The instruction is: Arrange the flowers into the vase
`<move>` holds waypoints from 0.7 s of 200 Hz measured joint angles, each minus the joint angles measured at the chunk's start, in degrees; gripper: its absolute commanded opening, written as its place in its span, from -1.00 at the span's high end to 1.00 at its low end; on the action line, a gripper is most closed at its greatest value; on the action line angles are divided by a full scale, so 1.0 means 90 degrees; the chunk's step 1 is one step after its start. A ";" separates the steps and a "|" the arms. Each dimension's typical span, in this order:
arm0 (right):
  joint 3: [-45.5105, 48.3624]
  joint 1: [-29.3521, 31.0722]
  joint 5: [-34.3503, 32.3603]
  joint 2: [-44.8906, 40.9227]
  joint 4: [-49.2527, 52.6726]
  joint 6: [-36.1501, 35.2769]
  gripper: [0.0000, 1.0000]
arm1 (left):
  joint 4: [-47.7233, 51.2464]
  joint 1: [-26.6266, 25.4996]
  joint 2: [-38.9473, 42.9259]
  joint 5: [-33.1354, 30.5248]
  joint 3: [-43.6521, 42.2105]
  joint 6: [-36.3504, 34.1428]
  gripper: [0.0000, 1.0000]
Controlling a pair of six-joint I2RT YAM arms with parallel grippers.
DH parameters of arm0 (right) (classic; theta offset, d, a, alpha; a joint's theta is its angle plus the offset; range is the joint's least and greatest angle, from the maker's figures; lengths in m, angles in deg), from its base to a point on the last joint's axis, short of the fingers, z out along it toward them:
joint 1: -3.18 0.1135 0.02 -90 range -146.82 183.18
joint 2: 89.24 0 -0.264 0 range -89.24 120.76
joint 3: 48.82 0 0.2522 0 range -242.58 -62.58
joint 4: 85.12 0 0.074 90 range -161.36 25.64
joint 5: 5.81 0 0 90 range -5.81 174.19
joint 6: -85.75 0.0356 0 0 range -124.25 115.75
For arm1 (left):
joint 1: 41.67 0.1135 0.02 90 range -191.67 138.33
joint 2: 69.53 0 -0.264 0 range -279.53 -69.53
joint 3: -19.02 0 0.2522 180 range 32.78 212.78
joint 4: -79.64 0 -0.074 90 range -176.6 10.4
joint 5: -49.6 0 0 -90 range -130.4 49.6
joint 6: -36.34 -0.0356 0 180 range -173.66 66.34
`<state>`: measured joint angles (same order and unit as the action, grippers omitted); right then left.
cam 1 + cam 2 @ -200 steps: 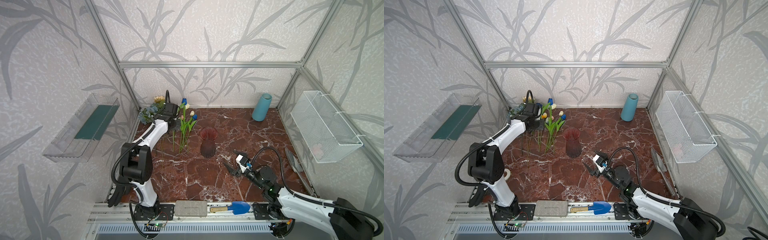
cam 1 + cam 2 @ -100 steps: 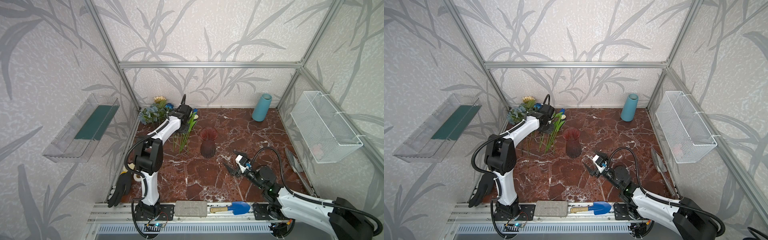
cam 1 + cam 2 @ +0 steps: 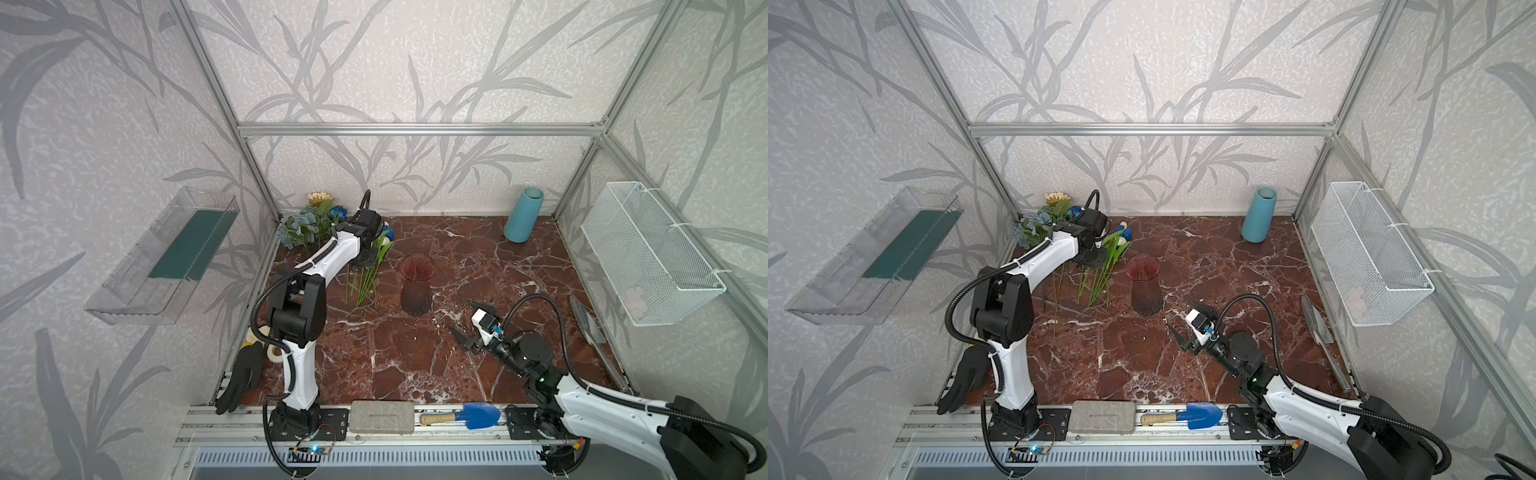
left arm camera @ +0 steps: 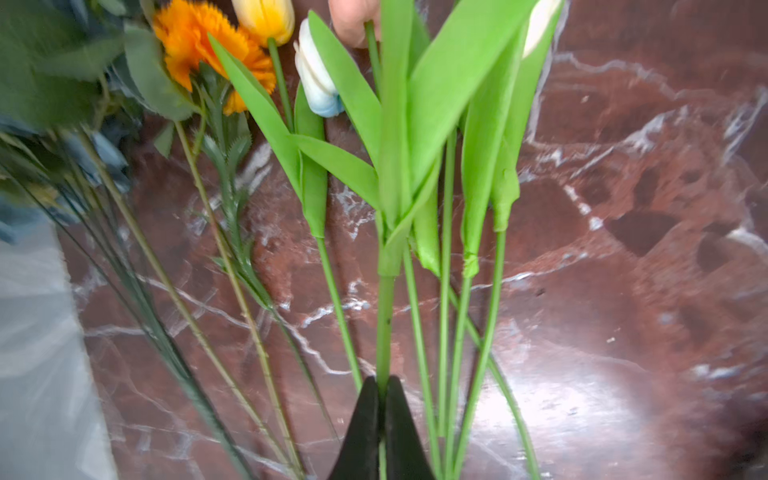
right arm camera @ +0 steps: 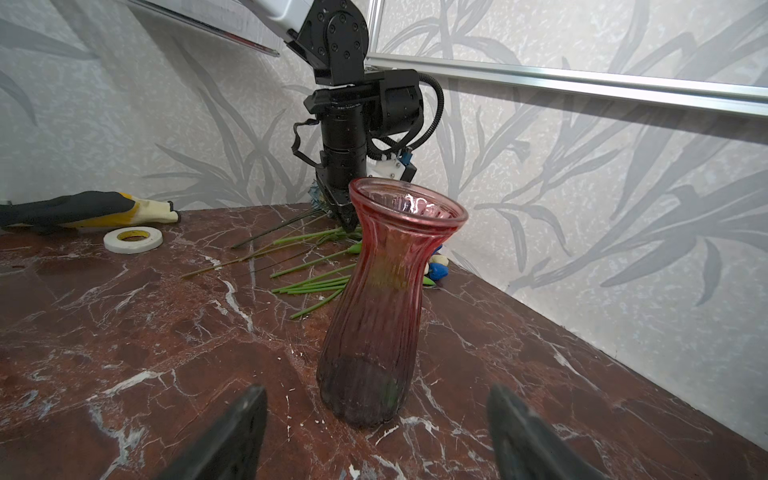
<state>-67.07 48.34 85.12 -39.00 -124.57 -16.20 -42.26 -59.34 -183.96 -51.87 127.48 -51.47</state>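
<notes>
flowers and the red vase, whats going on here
The left gripper is shut on one green tulip stem in the pile of flowers lying at the back left of the marble table. The red glass vase stands upright mid-table with no stems in it. The right gripper hangs open in front of the vase, not touching it.

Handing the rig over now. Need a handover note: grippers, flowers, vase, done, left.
Left gripper: shut on one green tulip stem, low at the marble table among the other stems.
Right gripper: open, empty, facing the red glass vase, apart from it.
Flowers: tulips lie on the table, left of the vase in both top views; blue roses and daisy bunch in the back-left corner.
Done: nothing; the vase stands upright with no stems in it.
Left: lift the gripped tulip into the vase, then every other stem.
</notes>
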 measured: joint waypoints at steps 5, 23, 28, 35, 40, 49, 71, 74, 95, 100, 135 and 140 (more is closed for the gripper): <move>0.0000 0.0000 -0.0005 0.0000 0.0000 -0.0002 -0.67 | 0.0005 0.0002 0.0000 0.0019 0.0005 0.0012 0.73; 0.0000 0.0002 -0.0005 0.0002 -0.0002 -0.0010 -0.66 | -0.0007 0.0007 0.0000 0.0097 0.0010 0.0039 0.42; 0.0000 0.0000 -0.0005 0.0002 -0.0002 -0.0010 -0.67 | -0.0012 0.0012 0.0000 0.0114 0.0010 0.0044 0.49; 0.0000 0.0000 -0.0005 0.0002 -0.0002 -0.0012 -0.67 | -0.0015 0.0012 0.0000 0.0153 0.0010 0.0036 0.72; 0.0000 0.0000 -0.0005 0.0002 -0.0002 -0.0012 -0.67 | -0.0019 0.0012 0.0000 0.0185 0.0010 0.0085 0.83; 0.0000 0.0002 -0.0007 0.0002 -0.0002 -0.0012 -0.67 | -0.0024 0.0012 0.0000 0.0221 0.0010 0.0044 0.90; 0.0000 0.0000 -0.0002 0.0000 -0.0002 -0.0012 -0.67 | -0.0155 0.0046 0.0022 0.0328 -0.0022 0.0092 1.00; 0.0000 0.0000 -0.0002 -0.0002 0.0000 -0.0012 -0.67 | -0.0175 0.0058 0.0029 0.0342 -0.0034 0.0097 1.00; 0.0000 0.0000 -0.0007 -0.0012 0.0049 -0.0012 -0.67 | -0.0238 0.0100 0.0058 0.0461 -0.0051 0.0107 0.38; 0.0000 0.0000 -0.0005 -0.0012 0.0075 -0.0012 -0.67 | -0.0265 0.0112 0.0058 0.0488 -0.0061 0.0129 0.37; 0.0000 0.0000 -0.0002 -0.0051 0.0143 -0.0012 -0.67 | -0.0452 0.0372 0.0024 0.0809 -0.0228 0.0282 0.31; 0.0000 0.0002 -0.0002 -0.0051 0.0141 -0.0012 -0.67 | -0.0464 0.0403 0.0000 0.0828 -0.0228 0.0291 0.31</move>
<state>-67.07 48.37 85.10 -39.46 -123.30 -16.31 -46.43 -55.72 -183.96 -44.41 125.42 -48.84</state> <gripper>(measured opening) 0.835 0.341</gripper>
